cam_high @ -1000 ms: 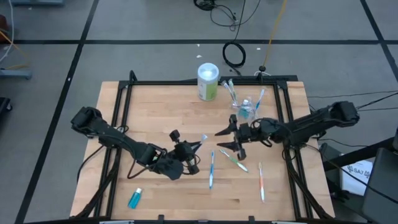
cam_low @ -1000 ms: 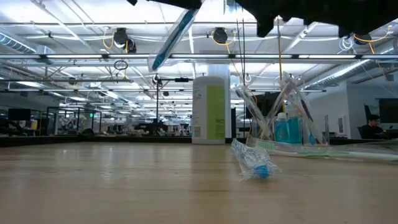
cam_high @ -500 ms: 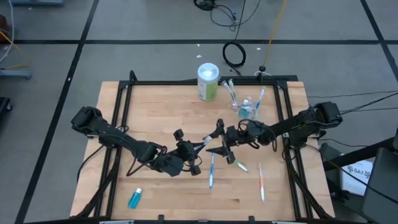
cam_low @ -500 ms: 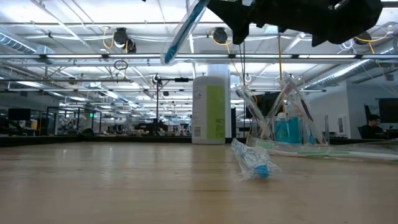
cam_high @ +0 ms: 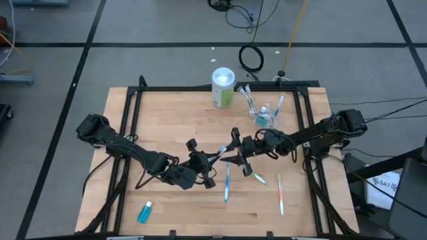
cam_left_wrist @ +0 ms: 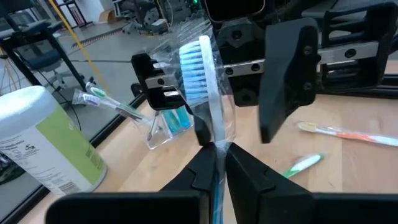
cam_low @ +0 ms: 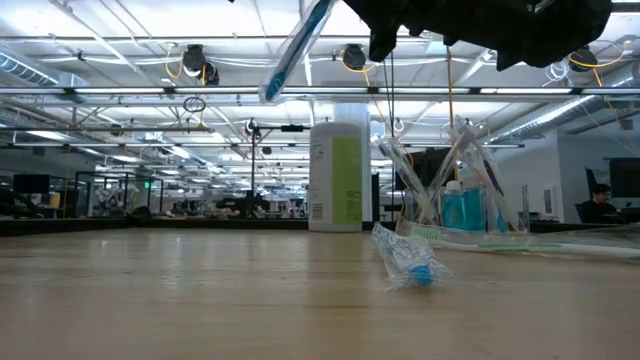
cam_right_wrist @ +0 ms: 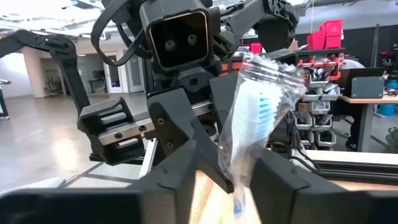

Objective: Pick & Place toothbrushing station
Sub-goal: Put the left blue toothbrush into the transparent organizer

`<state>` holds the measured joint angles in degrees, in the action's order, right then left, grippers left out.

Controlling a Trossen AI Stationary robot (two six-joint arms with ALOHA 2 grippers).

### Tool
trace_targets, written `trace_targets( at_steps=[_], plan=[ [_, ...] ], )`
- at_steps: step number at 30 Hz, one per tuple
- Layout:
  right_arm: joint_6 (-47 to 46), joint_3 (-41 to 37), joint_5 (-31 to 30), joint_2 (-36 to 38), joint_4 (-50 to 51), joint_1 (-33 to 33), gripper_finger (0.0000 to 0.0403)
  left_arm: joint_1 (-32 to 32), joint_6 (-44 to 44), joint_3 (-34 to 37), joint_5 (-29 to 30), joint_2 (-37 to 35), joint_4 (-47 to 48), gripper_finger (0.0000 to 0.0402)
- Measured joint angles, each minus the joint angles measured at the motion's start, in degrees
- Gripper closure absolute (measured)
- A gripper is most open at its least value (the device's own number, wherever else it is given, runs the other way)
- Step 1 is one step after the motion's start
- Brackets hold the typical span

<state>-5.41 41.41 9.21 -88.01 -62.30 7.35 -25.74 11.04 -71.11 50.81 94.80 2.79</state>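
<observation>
2 grippers meet above the table's (cam_high: 167, 127) middle. Our left gripper (cam_left_wrist: 219, 155) is clamped on a wrapped blue toothbrush (cam_left_wrist: 202, 74), bristles raised. Our right gripper (cam_right_wrist: 231, 163) straddles that brush's wrapped head, fingers (cam_right_wrist: 180, 163) partly spread; we cannot tell if they grip. We see the clear cup (cam_high: 263, 115) near the table's far edge.

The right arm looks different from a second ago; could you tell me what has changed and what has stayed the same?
The right gripper has swung away from the clear cup toward the table's middle, and its fingers now bracket the wrapped blue toothbrush that the left gripper holds up, shut on its handle. The left arm barely moved. The cup, white-and-green canister and loose toothbrushes on the table stayed put.
</observation>
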Motion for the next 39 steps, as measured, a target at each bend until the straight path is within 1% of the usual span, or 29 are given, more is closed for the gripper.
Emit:
trace_targets(
  at_steps=[4, 9, 12, 15, 18, 23, 25, 27, 30, 34, 37, 39],
  plan=[
    [1.43, 0.0, -0.21, 0.0, 0.02, 0.0, 0.0334, 0.02, 0.01, 0.0, -0.22, 0.0, 0.01, 0.0372],
    [1.58, 0.0, -0.28, 0.0, 0.4, -0.31, 0.0386, 0.03, 0.04, -0.02, -0.25, 0.0, 0.06, 0.0371],
    [1.57, 0.0, -0.17, 0.02, 0.46, -0.28, 0.0392, 0.09, 1.52, -0.02, -0.94, 0.0, 0.14, 0.0371],
    [1.58, -0.02, 0.06, 0.02, 1.15, -0.24, 0.0381, 0.5, 1.5, -0.02, -3.59, 0.0, 0.34, 0.0371],
    [1.6, -0.02, 0.02, 0.04, 1.45, -0.22, 0.0374, 0.95, 1.54, -0.02, -4.29, 0.0, 0.4, 0.037],
    [1.69, -0.02, -0.46, 0.02, 2.23, -0.36, 0.0392, 1.9, 1.91, -0.04, -4.77, 0.0, 2.88, 0.0366],
    [1.69, -0.04, -0.46, -0.02, 2.66, -0.74, 0.0393, 2.14, 2.52, -0.09, -4.9, 0.0, 4.55, 0.0352],
    [1.66, -0.04, -0.79, 0.0, 3.57, -1.33, 0.0389, 2.32, 3.11, -0.09, -4.78, 0.0, 5.79, 0.033],
    [1.61, -0.02, -3.16, 0.07, 6.38, -2.21, 0.0379, 2.32, 3.2, -0.09, -4.5, 0.0, 6.48, 0.0292],
    [2.39, -0.02, -5.09, 1.44, 10.48, -3.85, 0.0386, 2.35, 3.06, -0.07, -2.12, 0.0, 7.54, 0.0246],
    [5.8, -0.02, -9.61, 4.72, 15.85, -4.83, 0.0393, 2.16, 3.24, -0.07, -1.26, 0.0, 9.99, 0.0223],
    [8.56, -0.04, -15.73, 7.87, 20.33, -5.05, 0.0393, 2.1, 3.21, -0.07, -1.3, -0.01, 12.17, 0.0215]
  ],
)
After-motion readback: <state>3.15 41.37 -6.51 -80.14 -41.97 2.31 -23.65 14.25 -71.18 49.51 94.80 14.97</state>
